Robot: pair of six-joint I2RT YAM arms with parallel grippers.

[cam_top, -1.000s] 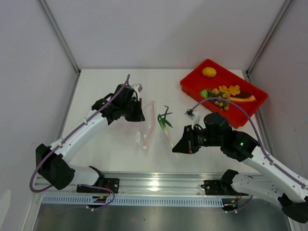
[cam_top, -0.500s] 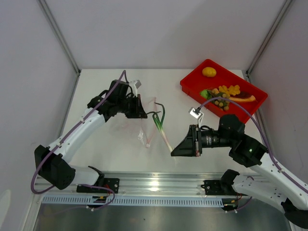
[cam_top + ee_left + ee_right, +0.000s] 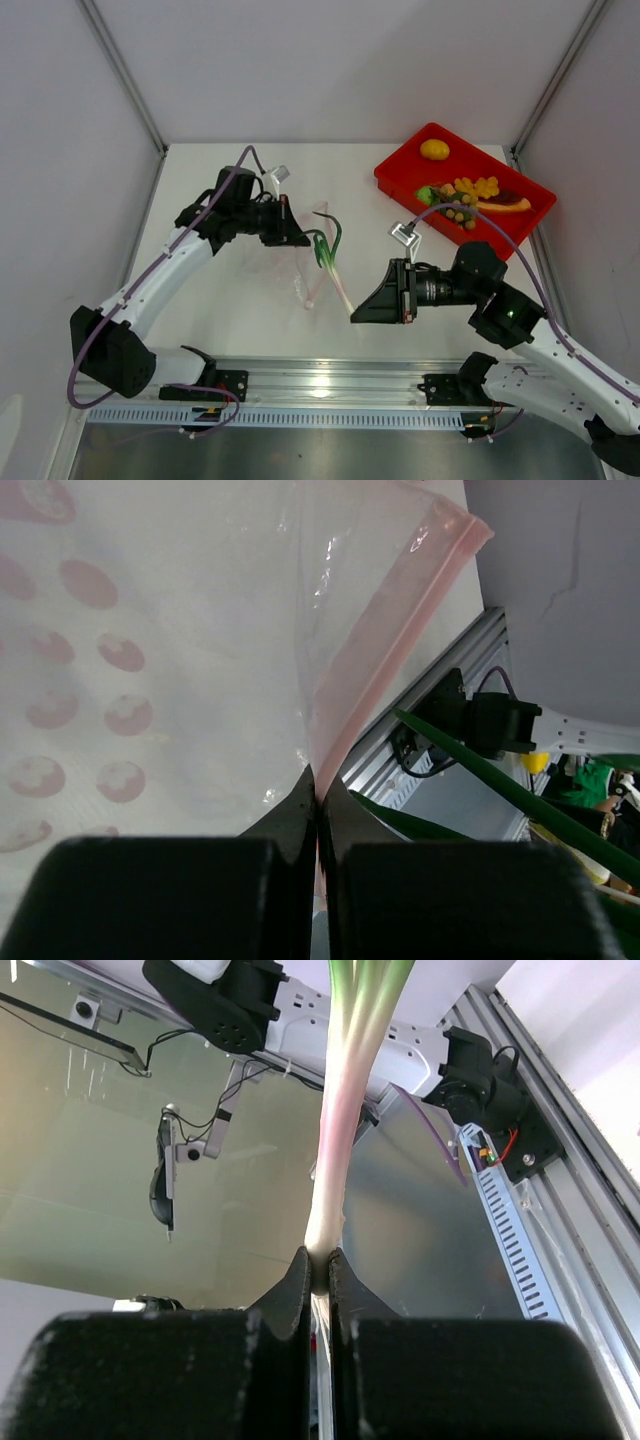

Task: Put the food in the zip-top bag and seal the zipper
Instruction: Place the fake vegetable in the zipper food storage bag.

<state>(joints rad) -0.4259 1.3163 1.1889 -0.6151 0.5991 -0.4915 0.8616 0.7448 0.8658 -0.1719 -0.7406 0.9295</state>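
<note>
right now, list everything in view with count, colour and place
table: one, white, under everything
red tray: one, red, table's far right corner
round fruit: one, yellow-orange, tray's far end
lumpy pieces: one cluster, orange, tray's middle
grape bunch: one, yellow-green, tray's near side
purple-red piece: one, tray's right side
zip-top bag: one, clear, pinkish zipper, held up by left hand
green onion: one, green leaves, pale stalk, leaves beside the bag
left hand: black, shut on the bag's zipper edge
right hand: black, shut on the onion's stalk end
</note>
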